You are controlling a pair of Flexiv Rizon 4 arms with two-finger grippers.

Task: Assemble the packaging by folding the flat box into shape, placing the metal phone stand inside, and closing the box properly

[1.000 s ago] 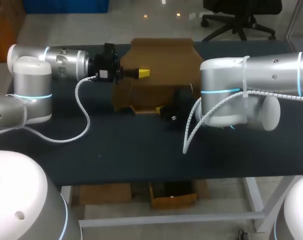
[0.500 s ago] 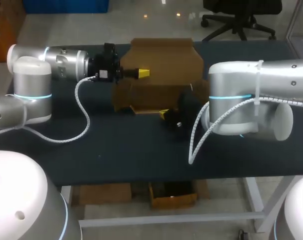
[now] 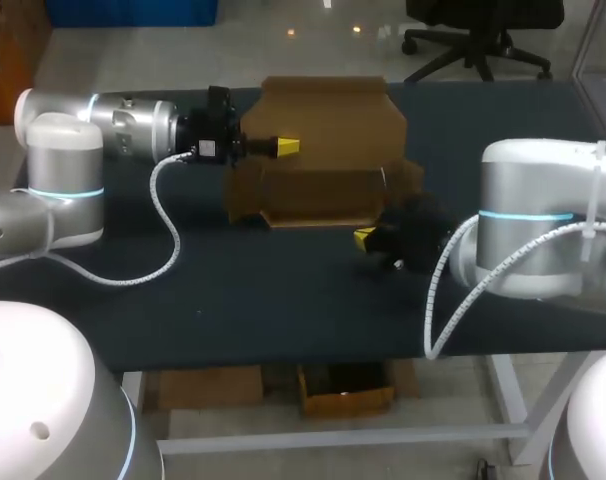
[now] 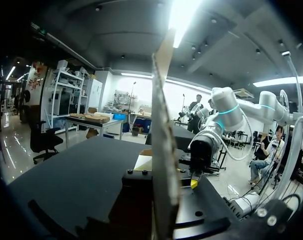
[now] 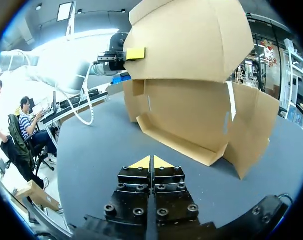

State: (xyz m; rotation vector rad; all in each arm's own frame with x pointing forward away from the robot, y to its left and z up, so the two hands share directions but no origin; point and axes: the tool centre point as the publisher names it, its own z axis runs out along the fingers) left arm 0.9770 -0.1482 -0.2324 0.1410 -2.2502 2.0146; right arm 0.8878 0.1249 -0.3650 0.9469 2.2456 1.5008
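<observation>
Item 1, left gripper (image 3: 286,146): my left arm comes in level from the left side of the table. The gripper is clamped on the left edge of the tall flap (image 3: 328,115) of the cardboard box (image 3: 323,195). One yellow fingertip (image 5: 135,53) lies flat against the flap's near face. In the left wrist view the cardboard runs edge-on straight up between the finger mounts, so I log this hand as grasping the flap. Item 2, right gripper (image 5: 151,162): the fingers are pressed fully together with the yellow tips touching each other, and nothing is held between them. It sits low over the table (image 3: 233,300), near the box's front right corner but apart from the cardboard, pointing toward the box. Item 3, the cardboard box: it is brown and partly folded, and stands toward the far side of the table at its middle. The tall flap stands upright at the back. A low front lip (image 5: 176,142) rests on the dark surface, and the side flap (image 5: 251,132) on the right is splayed outward. Item 4, the table has a dark, matte top.
</observation>
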